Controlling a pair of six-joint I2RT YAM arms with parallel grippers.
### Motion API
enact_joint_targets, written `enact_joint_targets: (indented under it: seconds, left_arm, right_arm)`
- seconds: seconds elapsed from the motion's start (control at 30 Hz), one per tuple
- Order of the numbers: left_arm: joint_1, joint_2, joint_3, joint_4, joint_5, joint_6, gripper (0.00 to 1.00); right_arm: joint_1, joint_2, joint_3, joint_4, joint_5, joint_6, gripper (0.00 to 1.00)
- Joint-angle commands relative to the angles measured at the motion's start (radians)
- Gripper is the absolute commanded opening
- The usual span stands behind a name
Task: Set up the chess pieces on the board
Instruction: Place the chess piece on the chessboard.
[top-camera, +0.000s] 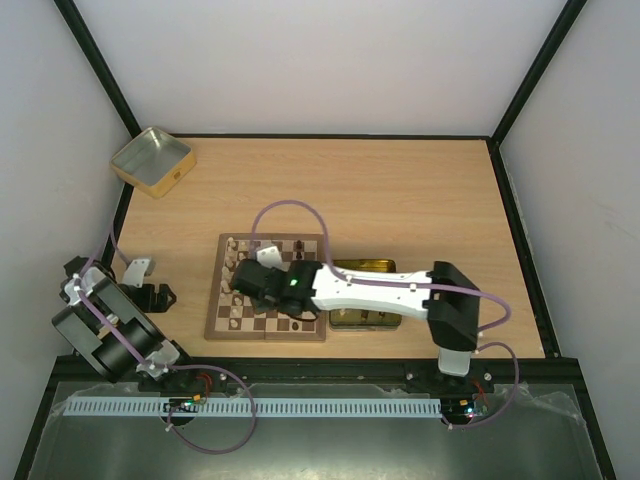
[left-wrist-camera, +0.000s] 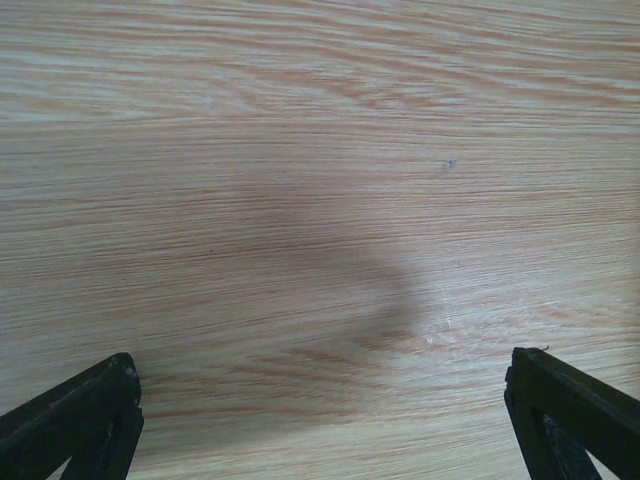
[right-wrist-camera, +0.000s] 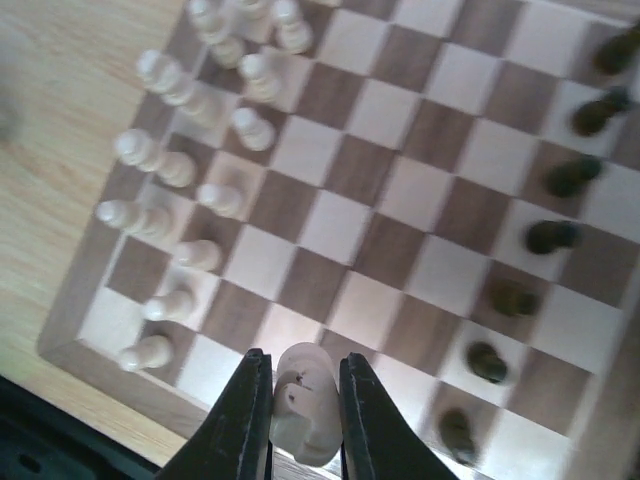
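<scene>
Most cream pieces (right-wrist-camera: 160, 165) are stood in two rows at one edge of the board (right-wrist-camera: 340, 225); one dark row (right-wrist-camera: 560, 178) is seen opposite. One cream piece (right-wrist-camera: 305, 415) is pinched in the right gripper (right-wrist-camera: 303, 365) over the board, unplaced. The left gripper (left-wrist-camera: 320, 375) is held wide and empty over the table (left-wrist-camera: 300, 150).

Lab booth: wht walls (top-camera: 330, 60), blk frame (top-camera: 97, 62).

Board (right-wrist-camera: 345, 225) middle free, cream pieces (right-wrist-camera: 165, 168) one edge, dark pieces (right-wrist-camera: 550, 236) opposite

Light and dark brown checks pattern the board (right-wrist-camera: 380, 112), with cream pieces (right-wrist-camera: 255, 128) and dark brown pieces (right-wrist-camera: 550, 237).
</scene>
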Motion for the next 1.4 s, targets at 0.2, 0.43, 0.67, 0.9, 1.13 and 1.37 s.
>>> enact_joint_targets:
  seconds: [0.2,0.43,0.67,0.9,1.13,1.37]
  left_arm:
    - [0.07,0.035,0.009,-0.003,0.006,0.063,0.99]
    - [0.09,0.043,0.002,0.002,0.01,0.081,0.99]
    - [0.093,0.049,-0.009,0.002,0.02,0.086,0.99]
    - [0.109,0.045,-0.02,0.001,0.016,0.109,0.99]
    - [0.127,0.062,-0.021,0.005,0.014,0.127,0.99]
    - [0.138,0.082,-0.018,0.009,0.017,0.133,0.99]
  right_arm:
    - [0.078,0.254,0.307,-0.006,-0.061,-0.064,0.1]
    - [0.115,0.331,0.378,-0.003,-0.101,-0.068,0.1]
    - [0.136,0.386,0.422,-0.012,-0.109,-0.075,0.11]
    - [0.131,0.432,0.444,-0.019,-0.089,-0.096,0.11]
    - [0.113,0.463,0.453,-0.006,-0.091,-0.098,0.11]
    - [0.097,0.471,0.456,-0.005,-0.096,-0.107,0.12]
